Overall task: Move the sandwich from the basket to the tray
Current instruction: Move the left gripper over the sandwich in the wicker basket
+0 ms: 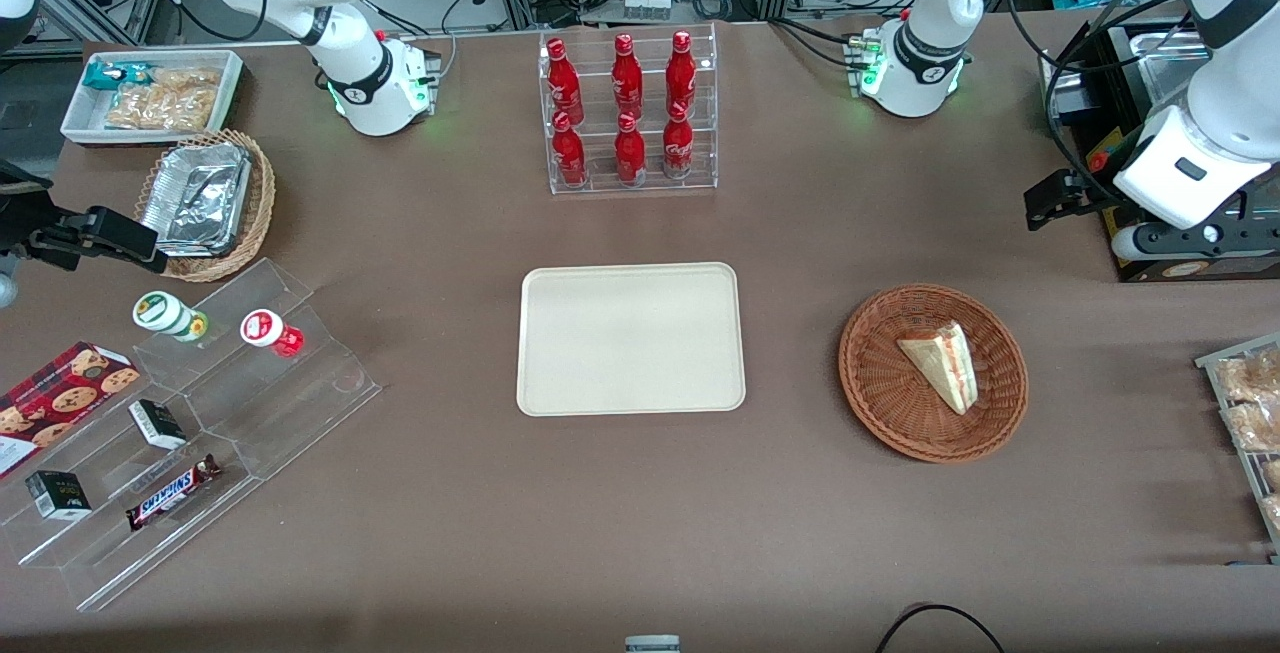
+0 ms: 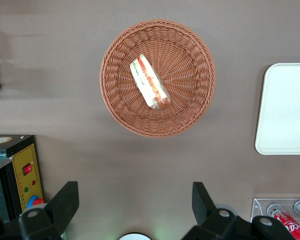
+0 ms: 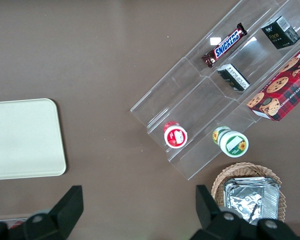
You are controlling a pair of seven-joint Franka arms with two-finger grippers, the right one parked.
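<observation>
The sandwich [image 1: 940,365], a white bread wedge with red and green filling, lies in the round reddish-brown wicker basket [image 1: 872,403] toward the working arm's end of the table. The cream tray [image 1: 630,338] lies flat and bare at the table's middle, beside the basket. My left gripper [image 1: 1042,203] hangs open and empty, high above the table, farther from the front camera than the basket. In the left wrist view the sandwich [image 2: 149,82] sits in the basket [image 2: 115,105], the tray's edge [image 2: 285,107] shows beside it, and my gripper [image 2: 134,200] is spread wide over bare table.
A clear rack of red bottles [image 1: 628,113] stands farther back than the tray. A black box with a yellow panel [image 1: 1150,133] sits near my gripper. A snack rack [image 1: 1250,413] is at the working arm's end. Acrylic steps [image 1: 190,413], a tan foil basket [image 1: 205,203] and a white bin [image 1: 150,93] are toward the parked arm's end.
</observation>
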